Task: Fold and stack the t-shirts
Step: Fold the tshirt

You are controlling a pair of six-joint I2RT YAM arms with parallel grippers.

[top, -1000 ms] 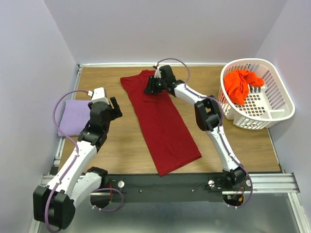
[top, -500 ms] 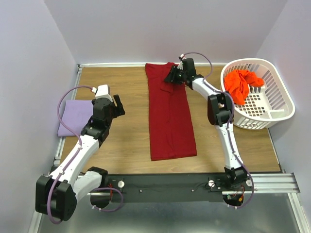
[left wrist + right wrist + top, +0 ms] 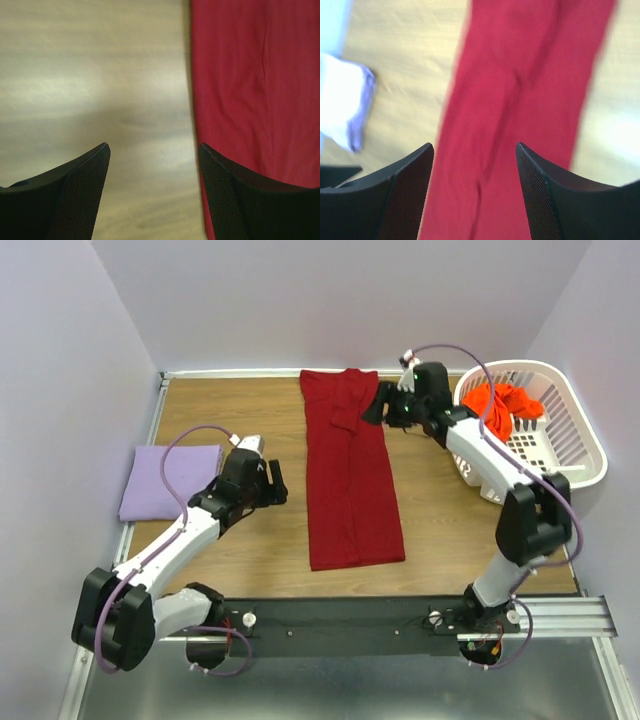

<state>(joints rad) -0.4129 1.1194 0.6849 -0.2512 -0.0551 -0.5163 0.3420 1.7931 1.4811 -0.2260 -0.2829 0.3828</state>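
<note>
The dark red t-shirt [image 3: 350, 480] lies as a long narrow strip running from the back edge toward the front, flat on the wooden table [image 3: 450, 530]. My right gripper [image 3: 374, 408] hovers open at the strip's upper right; in the right wrist view its jaws [image 3: 474, 145] stand apart above the red cloth [image 3: 520, 75], holding nothing. My left gripper [image 3: 278, 483] is open just left of the strip's middle; its view shows bare wood between the fingers [image 3: 75, 195] and the shirt's edge [image 3: 255, 90] at the right finger. The lavender t-shirt [image 3: 165, 480] lies folded at far left. The orange t-shirt [image 3: 495, 412] is bunched in the basket.
The white lattice laundry basket [image 3: 530, 488] stands at the back right, close behind my right arm. Walls close off the table at the back and both sides. Bare wood shows between the lavender shirt and the red strip, and to the strip's right.
My right gripper has opened, let go of the red shirt's top end and drawn back to the right. The left arm has swung in toward the strip's left edge.
</note>
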